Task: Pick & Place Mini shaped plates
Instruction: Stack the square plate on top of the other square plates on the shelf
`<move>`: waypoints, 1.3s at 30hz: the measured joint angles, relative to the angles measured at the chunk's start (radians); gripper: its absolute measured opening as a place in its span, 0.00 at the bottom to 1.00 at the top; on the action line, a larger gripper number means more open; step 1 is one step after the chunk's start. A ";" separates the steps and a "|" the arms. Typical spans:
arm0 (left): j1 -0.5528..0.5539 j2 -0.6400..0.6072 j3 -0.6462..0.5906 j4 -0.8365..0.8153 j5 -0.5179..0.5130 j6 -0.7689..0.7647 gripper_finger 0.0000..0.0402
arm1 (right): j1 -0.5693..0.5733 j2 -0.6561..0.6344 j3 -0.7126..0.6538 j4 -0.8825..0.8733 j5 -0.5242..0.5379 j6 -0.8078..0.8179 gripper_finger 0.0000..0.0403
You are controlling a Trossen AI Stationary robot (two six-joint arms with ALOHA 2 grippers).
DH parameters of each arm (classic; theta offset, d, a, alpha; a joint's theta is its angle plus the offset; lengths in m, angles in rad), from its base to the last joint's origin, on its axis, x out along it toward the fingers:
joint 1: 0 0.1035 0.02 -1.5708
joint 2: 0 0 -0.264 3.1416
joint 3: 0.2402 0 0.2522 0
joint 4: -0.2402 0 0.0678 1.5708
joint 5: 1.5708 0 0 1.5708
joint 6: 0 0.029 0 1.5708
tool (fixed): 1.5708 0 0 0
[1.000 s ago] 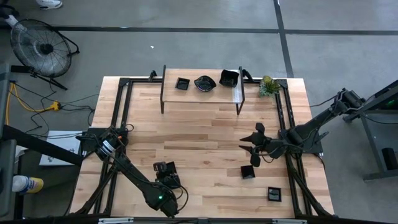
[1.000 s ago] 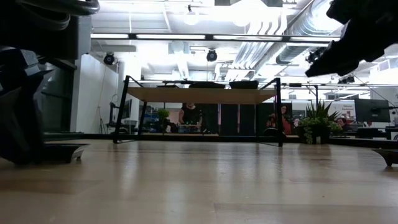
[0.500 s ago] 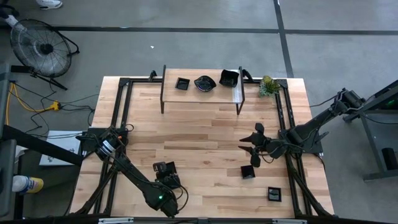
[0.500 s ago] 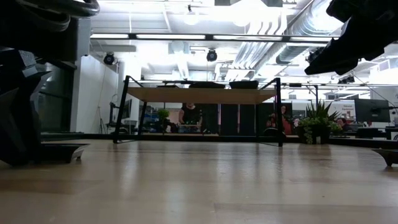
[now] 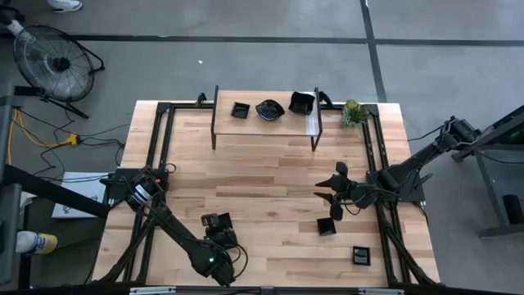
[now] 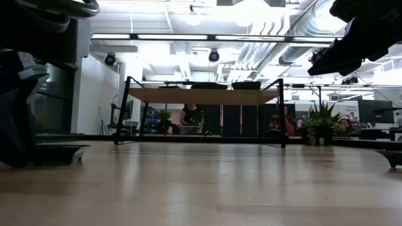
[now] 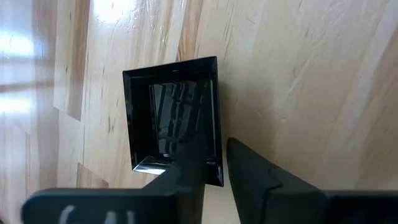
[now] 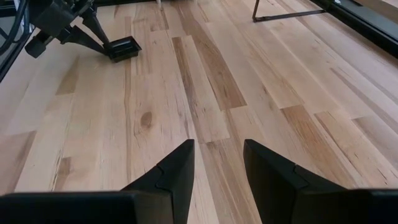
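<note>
My left gripper (image 5: pixel 216 223) is down at the table's near left part, closing on the rim of a square glossy black plate (image 7: pixel 174 115) that lies on the wood (image 6: pixel 59 152). My right gripper (image 8: pixel 217 167) hovers open above bare wood at the right (image 5: pixel 334 193), touching nothing. Two more black plates lie on the table near it, one square (image 5: pixel 327 227) and one closer to the near right corner (image 5: pixel 361 256). Three others sit on the raised shelf at the far edge: a small square one (image 5: pixel 240 110), a wavy one (image 5: pixel 269 109) and a deeper one (image 5: pixel 301 102). My left gripper straddles the square plate's rim near one corner (image 7: pixel 217 171), not yet holding it. One finger (image 7: pixel 189 177) is inside the dish and the other (image 7: pixel 252 180) is outside the wall. The fingers slant down at it, and the plate's base stays on the table (image 8: pixel 123 47).
A small green plant (image 5: pixel 353 113) stands at the far right beside the shelf (image 5: pixel 264 120). A black metal frame (image 5: pixel 372 156) runs around the table's edges. The middle of the table is open wood. A person shows far off in the room behind (image 6: pixel 192 117).
</note>
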 joint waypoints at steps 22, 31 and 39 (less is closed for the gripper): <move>0.000 0.000 0.000 0.003 -0.027 0.012 0.01 | 0.000 0.000 0.000 0.000 -0.001 -0.001 0.33; 0.000 0.001 0.042 -0.040 -0.041 0.037 0.00 | 0.000 0.000 0.000 0.000 0.001 -0.003 0.33; 0.002 0.001 0.127 -0.180 -0.133 0.083 0.00 | 0.000 0.000 0.000 0.000 0.002 -0.003 0.33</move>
